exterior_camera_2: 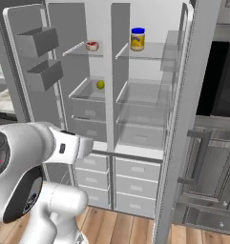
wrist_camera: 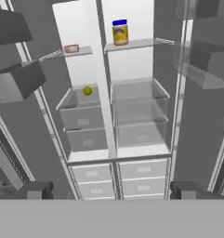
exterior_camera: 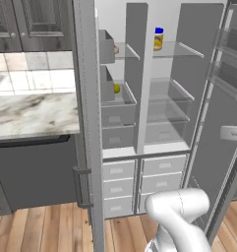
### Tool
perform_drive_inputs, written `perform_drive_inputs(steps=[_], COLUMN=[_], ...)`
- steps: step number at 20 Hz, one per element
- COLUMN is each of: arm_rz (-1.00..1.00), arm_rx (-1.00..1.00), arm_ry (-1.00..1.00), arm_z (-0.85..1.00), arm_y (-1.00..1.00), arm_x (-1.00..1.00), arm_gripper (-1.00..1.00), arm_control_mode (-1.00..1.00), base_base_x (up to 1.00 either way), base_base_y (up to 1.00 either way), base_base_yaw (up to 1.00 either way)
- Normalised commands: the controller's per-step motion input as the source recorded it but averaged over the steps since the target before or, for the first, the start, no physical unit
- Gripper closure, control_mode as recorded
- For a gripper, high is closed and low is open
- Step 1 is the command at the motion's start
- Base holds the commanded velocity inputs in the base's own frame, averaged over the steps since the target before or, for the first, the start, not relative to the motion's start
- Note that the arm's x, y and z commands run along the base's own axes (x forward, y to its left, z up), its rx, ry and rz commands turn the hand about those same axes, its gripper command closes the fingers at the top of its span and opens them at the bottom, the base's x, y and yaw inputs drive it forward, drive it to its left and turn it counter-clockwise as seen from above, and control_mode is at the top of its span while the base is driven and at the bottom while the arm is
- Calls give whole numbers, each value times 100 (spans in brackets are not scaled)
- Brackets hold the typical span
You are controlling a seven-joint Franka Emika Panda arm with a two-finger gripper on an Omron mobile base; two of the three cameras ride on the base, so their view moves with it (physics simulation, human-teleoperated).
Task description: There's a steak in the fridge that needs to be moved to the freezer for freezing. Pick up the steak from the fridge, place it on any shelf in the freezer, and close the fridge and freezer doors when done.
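Nearest, the gripper [wrist_camera: 111, 189] shows two dark blocky fingertips [wrist_camera: 36, 189] set wide apart, jaws open with nothing between them, facing the open cabinet. The white arm [exterior_camera_2: 49, 147] has a smooth, rounded shell. Beyond it, two grey doors stand open: the left door [exterior_camera_2: 21, 57] carries two boxy grey bins [exterior_camera_2: 40, 40], the right door [exterior_camera: 228, 98] has clear shelves. At the cabinet's foot sit six flat-fronted drawers [wrist_camera: 92, 174], three in each of two columns. A white divider [exterior_camera_2: 117, 71] splits the interior into two compartments with clear glass shelves and clear bins. One small yellow round fruit [wrist_camera: 87, 91] lies on the left compartment's lower shelf. On the top left shelf rests the steak [exterior_camera_2: 92, 45], a small flat reddish piece. On the top right shelf stands one jar [exterior_camera_2: 137, 39], yellow with a blue lid; its label is too small to read
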Motion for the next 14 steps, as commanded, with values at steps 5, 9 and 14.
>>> perform_drive_inputs(steps=[5,9,14], arm_rz=[33,36,35], arm_rx=[0,0,0], arm_ry=[-5,-16,-21], arm_z=[-49,-66,-73], arm_y=[-100,-87,-78], arm_x=[-12,-2,10], arm_gripper=[-100,-100,-100], arm_control_mode=[-100,-100,-100], base_base_x=[0,0,0], base_base_y=[0,0,0], base_base_yaw=[0,0,0])
